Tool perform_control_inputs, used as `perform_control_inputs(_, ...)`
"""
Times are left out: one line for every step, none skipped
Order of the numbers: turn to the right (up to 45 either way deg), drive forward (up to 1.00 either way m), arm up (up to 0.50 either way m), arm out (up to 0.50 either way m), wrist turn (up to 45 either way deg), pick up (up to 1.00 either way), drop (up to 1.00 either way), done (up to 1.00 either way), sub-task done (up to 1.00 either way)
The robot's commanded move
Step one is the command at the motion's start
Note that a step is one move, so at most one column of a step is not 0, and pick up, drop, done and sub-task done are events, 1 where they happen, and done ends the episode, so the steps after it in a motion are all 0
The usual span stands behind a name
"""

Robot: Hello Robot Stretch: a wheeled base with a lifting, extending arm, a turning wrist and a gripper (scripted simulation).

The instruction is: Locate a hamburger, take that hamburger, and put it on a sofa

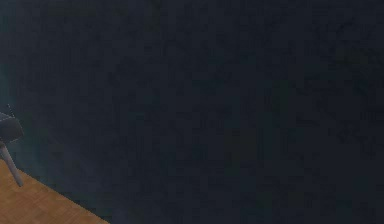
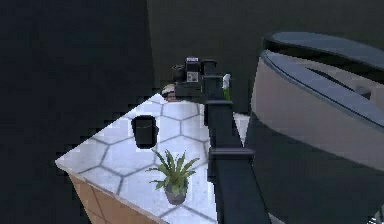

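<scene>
1 potted plant, 1 dark cup, 1 tiled table, 1 grey seat

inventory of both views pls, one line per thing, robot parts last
table: 1, white hex-tiled top, arm side view's lower left
cup: 1, dark, mid table
plant: 1, green, grey pot, table's near edge
pale blob: 1, whitish, table's far end; too small to name
seat: 1, grey, padded, arm side view's right
wall: dark, both views
wood surface: 1, orange-brown, forward view's lower left
arm: 1, dark bar, across table
gripper: 1, dark, at table's far end; cannot tell whether it holds anything
</scene>
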Motion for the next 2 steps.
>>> perform_control_inputs(0.0,0.00,0.04,0.00,0.0,0.00,0.00,0.00,0.00)
perform_control_inputs(0.0,0.00,0.00,0.00,-45.0,0.00,0.00,0.00,0.00)
